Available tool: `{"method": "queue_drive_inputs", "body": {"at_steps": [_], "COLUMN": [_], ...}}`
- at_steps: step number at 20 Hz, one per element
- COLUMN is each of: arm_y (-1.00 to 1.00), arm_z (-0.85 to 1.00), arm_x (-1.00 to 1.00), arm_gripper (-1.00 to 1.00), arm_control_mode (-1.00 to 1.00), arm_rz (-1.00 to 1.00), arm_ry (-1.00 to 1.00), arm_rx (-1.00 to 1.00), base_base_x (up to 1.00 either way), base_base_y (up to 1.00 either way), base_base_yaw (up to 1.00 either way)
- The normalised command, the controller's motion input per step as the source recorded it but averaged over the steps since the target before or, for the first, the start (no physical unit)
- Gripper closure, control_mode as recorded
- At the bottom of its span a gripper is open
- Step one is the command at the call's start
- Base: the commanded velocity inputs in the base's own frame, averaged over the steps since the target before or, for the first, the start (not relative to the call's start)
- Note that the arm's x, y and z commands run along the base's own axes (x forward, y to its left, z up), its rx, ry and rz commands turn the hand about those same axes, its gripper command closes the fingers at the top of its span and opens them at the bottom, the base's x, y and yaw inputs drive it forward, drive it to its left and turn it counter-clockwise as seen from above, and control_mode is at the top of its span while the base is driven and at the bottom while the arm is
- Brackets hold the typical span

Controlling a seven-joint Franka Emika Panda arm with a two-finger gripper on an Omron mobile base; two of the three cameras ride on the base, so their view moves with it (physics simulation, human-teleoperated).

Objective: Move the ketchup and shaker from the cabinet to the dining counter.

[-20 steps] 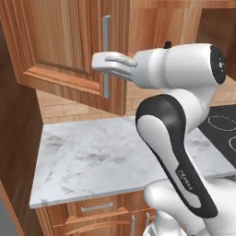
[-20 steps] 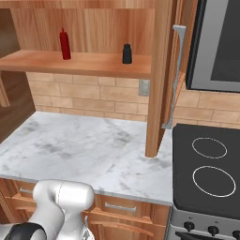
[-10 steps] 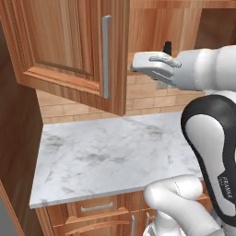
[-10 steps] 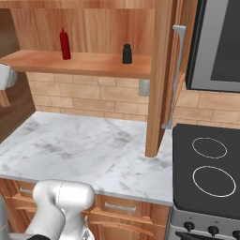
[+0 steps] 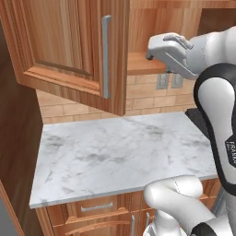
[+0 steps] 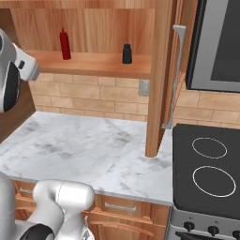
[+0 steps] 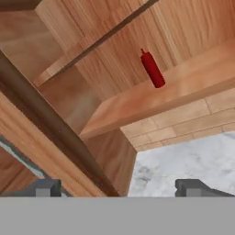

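Observation:
The ketchup (image 6: 64, 44), a slim red bottle, stands on the left of the shelf inside the open cabinet (image 6: 93, 63). The black shaker (image 6: 126, 53) stands further right on the same shelf. In the hand view the ketchup (image 7: 153, 69) appears tilted, some way ahead on the shelf (image 7: 179, 92). My gripper (image 7: 118, 188) is open, its fingertips (image 7: 46, 187) wide apart with nothing between them. From the left base view the gripper (image 5: 152, 51) hovers in front of the shelf edge, just right of the open left door (image 5: 69, 50). The dining counter is out of view.
The left door's bar handle (image 5: 106, 55) hangs close to my hand. The right door (image 6: 161, 79) stands open edge-on with its handle (image 6: 176, 70). Below lie a marble counter (image 6: 79, 150) backed by brick tile and a black stovetop (image 6: 211, 173), with a microwave (image 6: 220, 42) above the stovetop.
My hand has left the left door's handle and swung right, in front of the cabinet's opening. The jaws have spread wider. Ketchup and shaker have not moved.

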Motion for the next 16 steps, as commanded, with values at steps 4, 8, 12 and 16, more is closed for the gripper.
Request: {"method": "queue_drive_inputs", "body": {"at_steps": [4,8,12,16], "arm_y": [0.00,0.00,0.07,0.22], "arm_z": [0.02,0.00,-0.24,-0.38], "arm_x": [0.49,0.41,0.28,0.28], "arm_gripper": [-1.00,-1.00,-1.00,-1.00], "arm_control_mode": [-1.00,-1.00,-1.00,-1.00], "arm_rz": [-0.02,0.00,0.00,0.00], "arm_ry": [0.23,0.07,0.00,0.00], "arm_rx": [0.19,0.23,0.24,0.22], "base_base_x": [0.00,0.00,0.00,0.00], "base_base_y": [0.00,0.00,0.00,0.00], "base_base_yaw": [0.00,0.00,0.00,0.00]}}
